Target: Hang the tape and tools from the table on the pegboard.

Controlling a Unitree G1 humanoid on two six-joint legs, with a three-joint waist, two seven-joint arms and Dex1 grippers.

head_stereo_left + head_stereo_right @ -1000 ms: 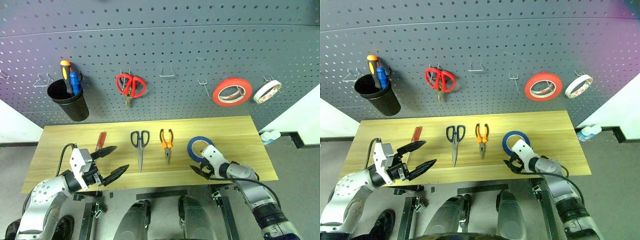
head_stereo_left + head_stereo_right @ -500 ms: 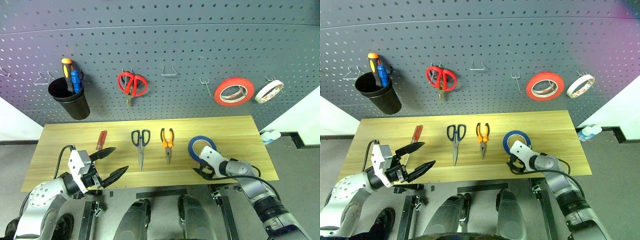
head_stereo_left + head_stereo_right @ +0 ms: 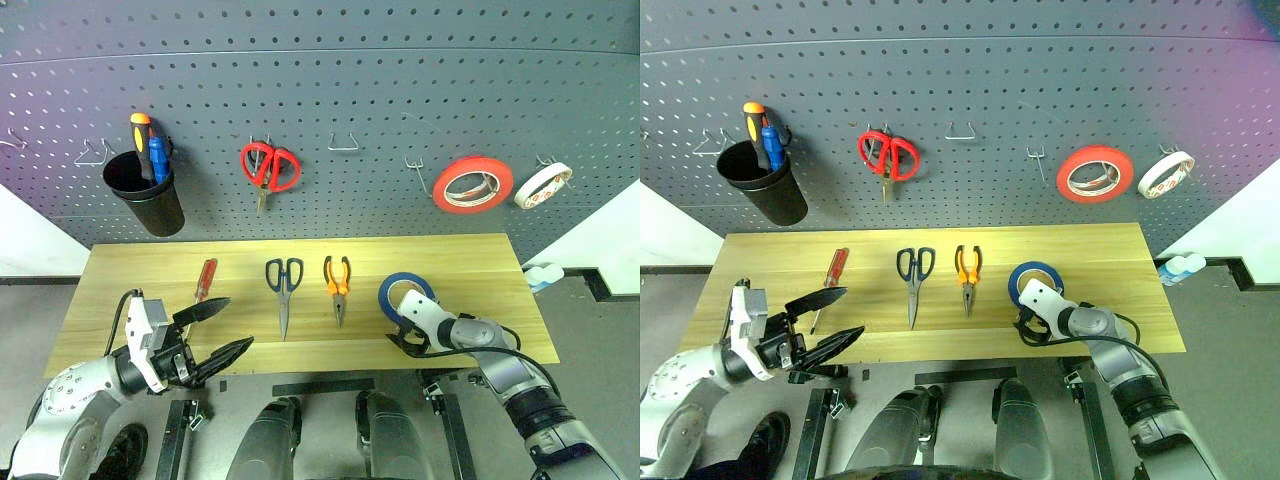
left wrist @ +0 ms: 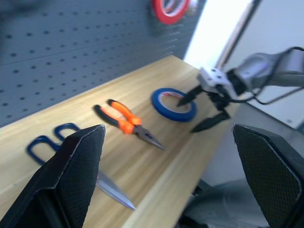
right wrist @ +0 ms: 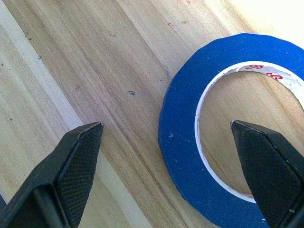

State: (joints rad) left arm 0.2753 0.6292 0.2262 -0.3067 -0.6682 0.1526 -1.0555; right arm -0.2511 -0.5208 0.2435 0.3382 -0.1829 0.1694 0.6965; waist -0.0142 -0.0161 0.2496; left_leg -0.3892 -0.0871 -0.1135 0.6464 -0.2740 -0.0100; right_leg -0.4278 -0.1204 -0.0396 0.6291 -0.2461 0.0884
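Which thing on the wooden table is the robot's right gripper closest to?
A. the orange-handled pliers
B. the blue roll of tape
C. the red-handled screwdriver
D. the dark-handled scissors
B. The right gripper, jaws open, sits at the blue roll of tape lying flat on the table, with one finger over the roll's hole and the other outside its rim, while the pliers, scissors and screwdriver lie further along.

Both end effectors (image 3: 218, 332) (image 4: 203, 110) agape

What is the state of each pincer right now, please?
Left pincer: open, holding nothing.
Right pincer: open, one finger inside the blue tape, not gripping it.
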